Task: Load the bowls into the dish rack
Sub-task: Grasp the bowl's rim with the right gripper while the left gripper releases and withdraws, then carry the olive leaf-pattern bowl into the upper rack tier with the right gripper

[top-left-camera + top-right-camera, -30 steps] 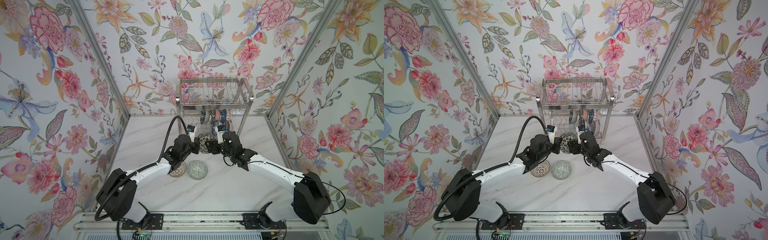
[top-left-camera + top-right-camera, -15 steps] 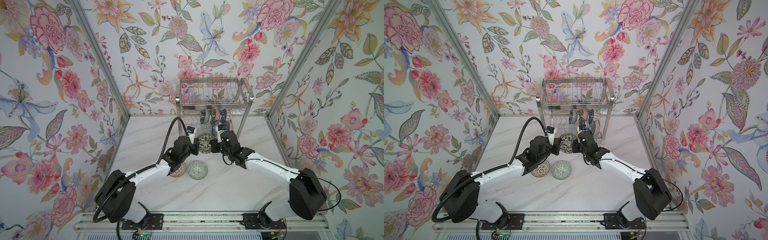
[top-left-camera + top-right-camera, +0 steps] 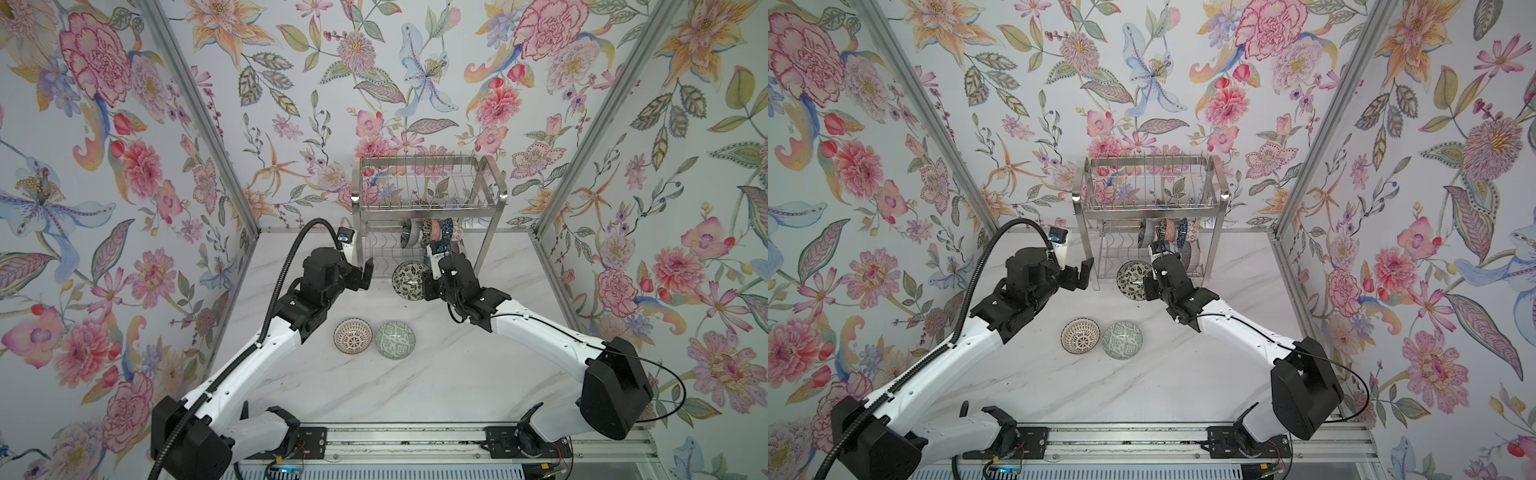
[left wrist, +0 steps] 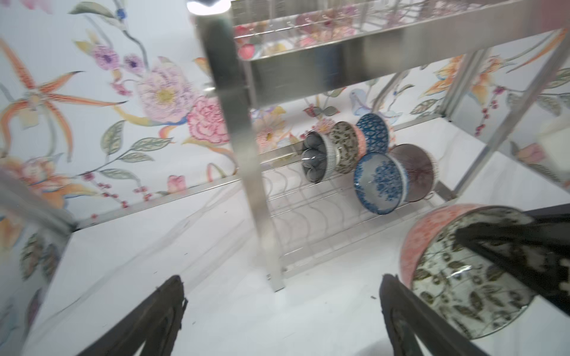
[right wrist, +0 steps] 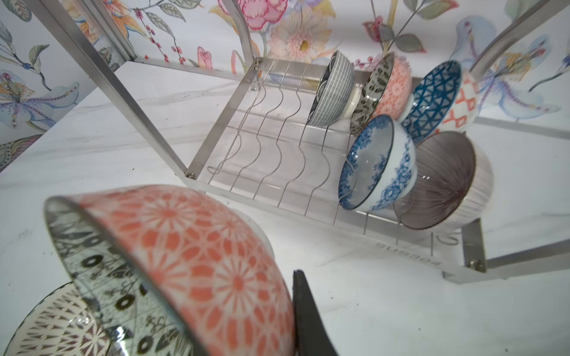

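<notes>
bowl (image 5: 200, 262): coral geometric outside, black leaves inside

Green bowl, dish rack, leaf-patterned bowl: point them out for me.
green bowl (image 3: 395, 339): in a top view, inside centre.
dish rack (image 3: 428, 206): in a top view, upper front rail.
leaf-patterned bowl (image 3: 409, 280): in a top view, inside face.

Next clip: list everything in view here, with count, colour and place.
dish rack: one, stainless steel, two tiers, back of the table.
racked bowls: five visible, blue, grey, pink and purple patterns, on edge in the lower tier.
brown-white bowl: one, upright, table centre.
green bowl: one, upright, beside it.
leaf bowl: one, black-white inside, coral outside, tilted before the rack.
table: one, white marble.
walls: three, floral wallpaper.
left gripper: black, open, empty, near the rack's leg.
right gripper: black, shut on the leaf bowl.
</notes>
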### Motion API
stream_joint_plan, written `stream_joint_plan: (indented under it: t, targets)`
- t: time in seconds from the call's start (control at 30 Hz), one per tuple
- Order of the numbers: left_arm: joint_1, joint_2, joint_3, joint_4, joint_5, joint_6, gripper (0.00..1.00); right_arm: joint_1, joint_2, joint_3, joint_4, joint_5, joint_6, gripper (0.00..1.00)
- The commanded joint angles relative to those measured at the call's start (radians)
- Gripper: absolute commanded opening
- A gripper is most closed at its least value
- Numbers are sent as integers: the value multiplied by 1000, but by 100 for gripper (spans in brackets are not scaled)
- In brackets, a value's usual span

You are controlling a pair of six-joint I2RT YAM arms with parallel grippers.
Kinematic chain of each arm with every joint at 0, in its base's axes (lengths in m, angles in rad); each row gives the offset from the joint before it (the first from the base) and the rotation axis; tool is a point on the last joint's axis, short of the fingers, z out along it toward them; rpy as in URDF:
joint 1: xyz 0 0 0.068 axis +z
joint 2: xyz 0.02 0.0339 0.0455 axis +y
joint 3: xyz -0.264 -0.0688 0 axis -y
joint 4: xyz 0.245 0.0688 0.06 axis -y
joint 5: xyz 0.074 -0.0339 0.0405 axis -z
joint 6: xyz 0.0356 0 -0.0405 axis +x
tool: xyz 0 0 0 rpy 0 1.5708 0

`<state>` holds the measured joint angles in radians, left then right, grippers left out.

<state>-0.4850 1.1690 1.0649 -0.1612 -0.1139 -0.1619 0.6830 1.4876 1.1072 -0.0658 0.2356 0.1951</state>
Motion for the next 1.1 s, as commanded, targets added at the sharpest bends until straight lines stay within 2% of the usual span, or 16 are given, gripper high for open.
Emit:
stream_joint_plan:
  t: [0.0,0.17,0.43,1.07]
  targets:
    - [63,-49,-32,-150,-17,81,99,-7,33,71,2,89,-86,0]
    - [116,-104,-77,-166,-54,126,99,-7,89,127,-18,146,-160,0]
    - [203,-100,-182,-69,74,84,99,-1,196,245,-50,214,-247,0]
    - [241,-131,-206,-47,130,75,99,12,564,572,-40,550,-483,0]
